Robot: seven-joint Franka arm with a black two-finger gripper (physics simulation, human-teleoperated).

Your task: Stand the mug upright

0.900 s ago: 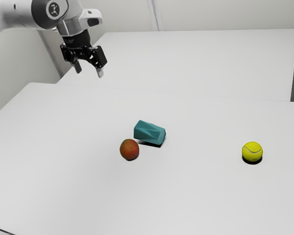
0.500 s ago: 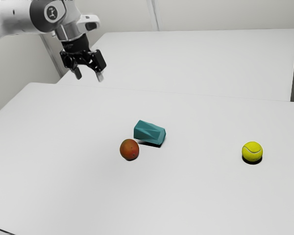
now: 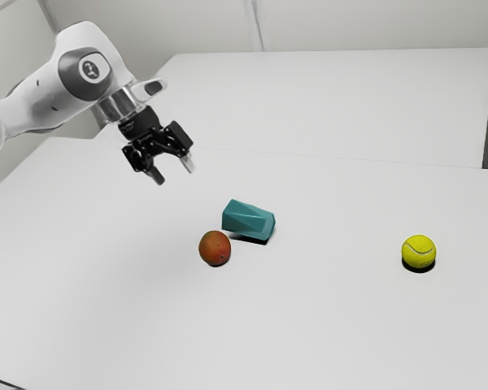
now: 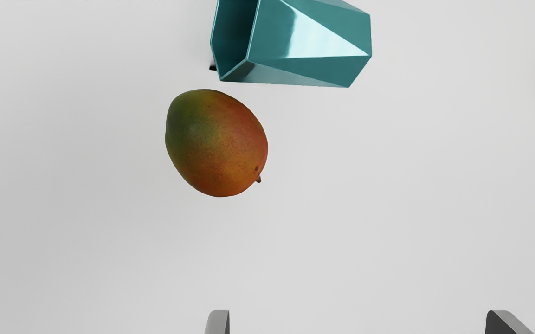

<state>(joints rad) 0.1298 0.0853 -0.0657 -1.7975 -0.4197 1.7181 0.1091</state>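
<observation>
since the earlier frames your gripper [image 3: 172,173] has come lower and toward the exterior view's right, closer to the things; the mango, mug and ball lie where they lay; your fingers stand wide apart, above the table [image 3: 333,317], with nothing between them; nearest them in the wrist view is the mango [image 4: 216,144], just beside the mug's mouth end, where it could crowd a finger or get nudged as you go in; just past it lies the teal faceted mug [image 3: 248,220], on its side, mouth turned away from the ball; its flat facets probably keep it from rolling, and it needs gripping and tipping base-down; the tennis ball [image 3: 419,251] sits well apart, beyond the base end, and should not hinder you.
</observation>
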